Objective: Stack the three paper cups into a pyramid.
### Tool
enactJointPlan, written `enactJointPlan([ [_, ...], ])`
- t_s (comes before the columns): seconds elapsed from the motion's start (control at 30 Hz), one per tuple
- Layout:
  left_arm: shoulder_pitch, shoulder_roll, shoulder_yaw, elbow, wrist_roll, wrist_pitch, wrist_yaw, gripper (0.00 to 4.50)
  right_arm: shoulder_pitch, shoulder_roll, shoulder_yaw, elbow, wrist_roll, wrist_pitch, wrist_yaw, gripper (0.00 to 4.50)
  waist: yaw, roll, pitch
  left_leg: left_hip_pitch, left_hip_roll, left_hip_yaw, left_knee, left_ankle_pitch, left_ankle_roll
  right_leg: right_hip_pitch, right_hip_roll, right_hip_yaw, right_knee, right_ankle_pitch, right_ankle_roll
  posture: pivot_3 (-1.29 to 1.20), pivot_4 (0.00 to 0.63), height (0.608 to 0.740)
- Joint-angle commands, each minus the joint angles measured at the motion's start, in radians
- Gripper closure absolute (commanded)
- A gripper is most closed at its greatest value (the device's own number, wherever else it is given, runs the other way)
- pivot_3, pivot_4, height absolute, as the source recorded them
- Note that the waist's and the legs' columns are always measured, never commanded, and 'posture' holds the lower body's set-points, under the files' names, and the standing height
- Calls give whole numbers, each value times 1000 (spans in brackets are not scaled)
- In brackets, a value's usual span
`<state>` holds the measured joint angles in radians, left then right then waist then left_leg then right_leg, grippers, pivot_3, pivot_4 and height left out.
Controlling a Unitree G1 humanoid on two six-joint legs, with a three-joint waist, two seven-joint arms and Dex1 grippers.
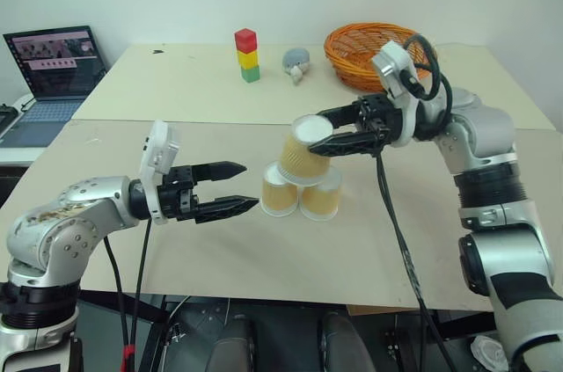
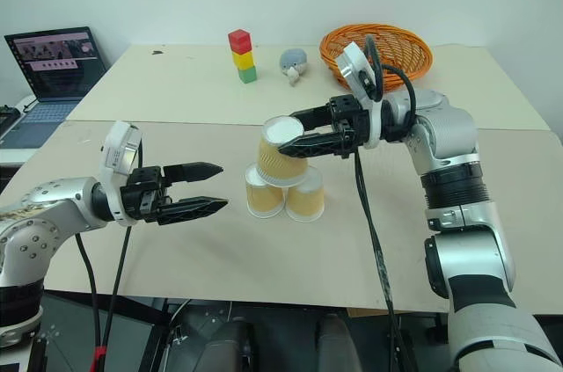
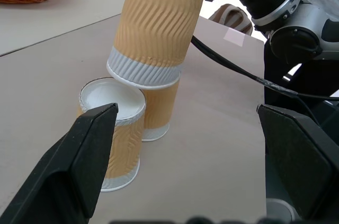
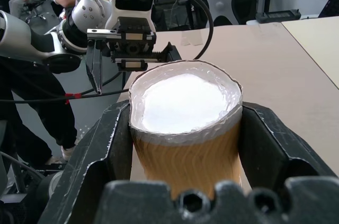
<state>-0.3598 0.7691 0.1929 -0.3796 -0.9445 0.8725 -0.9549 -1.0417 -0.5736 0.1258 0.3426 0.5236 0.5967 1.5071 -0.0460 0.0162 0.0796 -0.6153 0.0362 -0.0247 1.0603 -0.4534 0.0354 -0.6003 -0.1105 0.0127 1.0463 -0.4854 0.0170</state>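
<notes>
On the near tabletop [image 1: 176, 258], two cups stand upside down side by side, white bases up, touching or nearly so: the left cup [image 1: 279, 190] and the right cup [image 1: 320, 195]. They form the bottom row of the pyramid, set close so that one cup can bridge the seam between them. The third cup [image 1: 304, 150] sits above that seam, also base up but tilted, its rim resting on or just over the two bases; the left wrist view shows it leaning, with its lower edge meeting the pair. The right gripper [image 1: 327, 137] is closed on this top cup, one finger on each side of its ribbed wall near the base, reaching in level from the right so that the arm stays off the lower cups. I judge that the placing step is nearly done: the cup needs to be brought upright and settled evenly on both bases before the fingers let go, or it may slide off or push the pair apart. The left gripper [image 1: 230, 187] hovers just left of the bottom row with its jaws spread wide and nothing in them, seemingly kept ready to steady the stack. Farther back, well apart, stand a block tower [image 1: 247, 55] and a basket [image 1: 369, 54].
</notes>
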Motion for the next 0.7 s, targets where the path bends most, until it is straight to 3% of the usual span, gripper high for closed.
enactJointPlan([
  [0.03,-19,0,22,-21,-17,-20,4,0,-16,7,-9,-1,-12,-38,21,1894,0,0,0,0,-1,0,0,0,0,0,-1,0,0,0,0,0,150,629],
  [0.1,-17,1,22,-22,-17,-21,4,0,-16,13,-10,10,-22,-49,17,1894,0,0,0,0,-2,0,0,0,0,0,-2,0,0,0,0,0,150,629],
  [0.13,-17,1,22,-21,-17,-21,4,0,-18,18,-11,18,-26,-52,13,950,0,0,0,0,-3,0,0,0,0,0,-2,0,0,0,0,0,150,629],
  [0.23,-22,-1,23,-15,-19,-21,6,0,-19,22,-14,27,-39,-58,11,74,0,0,0,0,-4,0,0,0,0,0,-3,0,1,0,0,0,150,629],
  [0.47,-24,-7,29,-6,-28,-17,7,0,-30,-18,-48,12,-7,-19,54,74,2,0,0,-1,-4,0,0,1,-1,0,-4,0,1,0,0,0,150,629],
  [0.7,-39,-39,65,22,-72,-3,38,0,-71,-170,-228,-13,87,40,21,74,5,0,2,-1,-4,-1,0,0,-1,1,-5,1,-1,0,0,0,150,629],
])
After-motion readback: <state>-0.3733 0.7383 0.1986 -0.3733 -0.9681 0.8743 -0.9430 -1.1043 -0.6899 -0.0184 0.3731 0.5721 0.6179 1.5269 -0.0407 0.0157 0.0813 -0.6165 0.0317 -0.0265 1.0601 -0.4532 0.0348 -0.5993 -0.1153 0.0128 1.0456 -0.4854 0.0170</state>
